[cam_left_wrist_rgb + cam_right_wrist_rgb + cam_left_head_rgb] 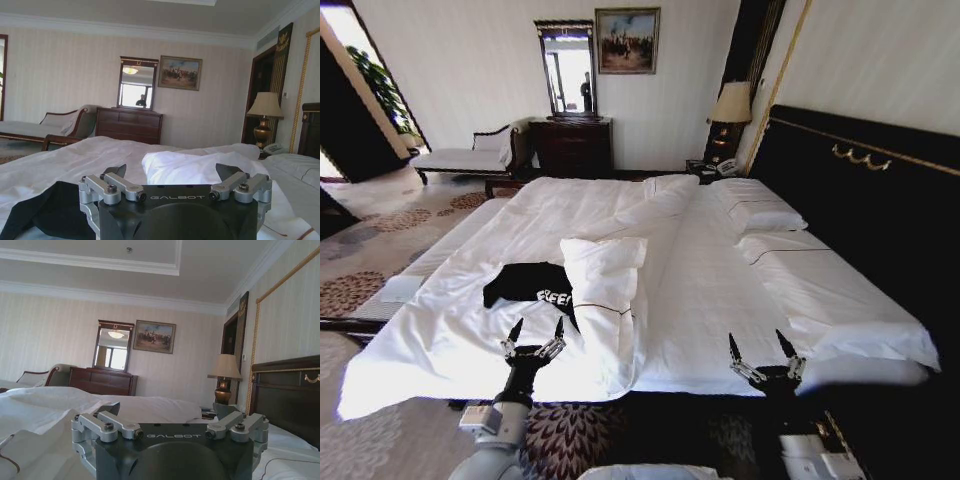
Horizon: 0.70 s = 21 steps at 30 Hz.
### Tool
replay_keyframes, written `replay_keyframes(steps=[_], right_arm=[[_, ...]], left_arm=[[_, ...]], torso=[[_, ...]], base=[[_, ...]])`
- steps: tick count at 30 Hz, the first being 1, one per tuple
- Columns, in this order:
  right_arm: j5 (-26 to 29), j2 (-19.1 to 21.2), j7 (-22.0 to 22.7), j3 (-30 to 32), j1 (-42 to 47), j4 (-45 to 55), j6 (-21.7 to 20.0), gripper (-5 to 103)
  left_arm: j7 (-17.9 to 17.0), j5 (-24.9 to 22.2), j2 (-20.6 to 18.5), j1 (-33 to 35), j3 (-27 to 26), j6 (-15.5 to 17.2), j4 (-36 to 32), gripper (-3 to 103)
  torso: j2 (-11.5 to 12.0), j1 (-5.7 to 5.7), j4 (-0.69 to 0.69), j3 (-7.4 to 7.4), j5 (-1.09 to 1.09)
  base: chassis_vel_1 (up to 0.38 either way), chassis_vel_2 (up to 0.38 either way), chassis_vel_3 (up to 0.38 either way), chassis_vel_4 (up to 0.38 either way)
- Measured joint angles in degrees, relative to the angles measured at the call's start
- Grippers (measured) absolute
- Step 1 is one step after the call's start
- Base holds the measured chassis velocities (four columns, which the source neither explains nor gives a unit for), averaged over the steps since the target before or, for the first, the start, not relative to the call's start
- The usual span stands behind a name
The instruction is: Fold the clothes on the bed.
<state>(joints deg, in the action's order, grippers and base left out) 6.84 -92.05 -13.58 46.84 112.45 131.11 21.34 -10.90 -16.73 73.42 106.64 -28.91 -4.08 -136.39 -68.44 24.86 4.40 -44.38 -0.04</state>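
The clothes (528,284) are a black T-shirt with white lettering, lying crumpled on the near left part of the bed (700,290), partly under the edge of a folded white duvet (605,270). My left gripper (536,331) stands open just short of the shirt, at the bed's near edge. In the left wrist view the black fabric (47,210) lies close beside the left gripper (171,171). My right gripper (761,347) is open over the bed's near right edge, far from the shirt, and holds nothing (167,410).
A dark headboard (860,190) runs along the right side, with white pillows (760,215) before it. A lamp (730,105) on a nightstand, a dark dresser with a mirror (570,145) and a chaise (465,158) stand by the far wall. Patterned carpet (370,280) lies left of the bed.
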Motion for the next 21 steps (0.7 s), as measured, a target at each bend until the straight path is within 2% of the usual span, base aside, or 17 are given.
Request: replay_keyframes(steps=[21], right_arm=[[0.2, -0.1, 1.3, -0.6, -0.2, -1.0, 1.3, 100]], left_arm=[[-0.1, 0.4, 0.4, 0.6, 0.0, -0.2, -0.3, 100]], torso=[[0.0, 0.0, 0.0, 0.0, 0.0]], base=[[0.032, 0.165, -0.031, -0.161]])
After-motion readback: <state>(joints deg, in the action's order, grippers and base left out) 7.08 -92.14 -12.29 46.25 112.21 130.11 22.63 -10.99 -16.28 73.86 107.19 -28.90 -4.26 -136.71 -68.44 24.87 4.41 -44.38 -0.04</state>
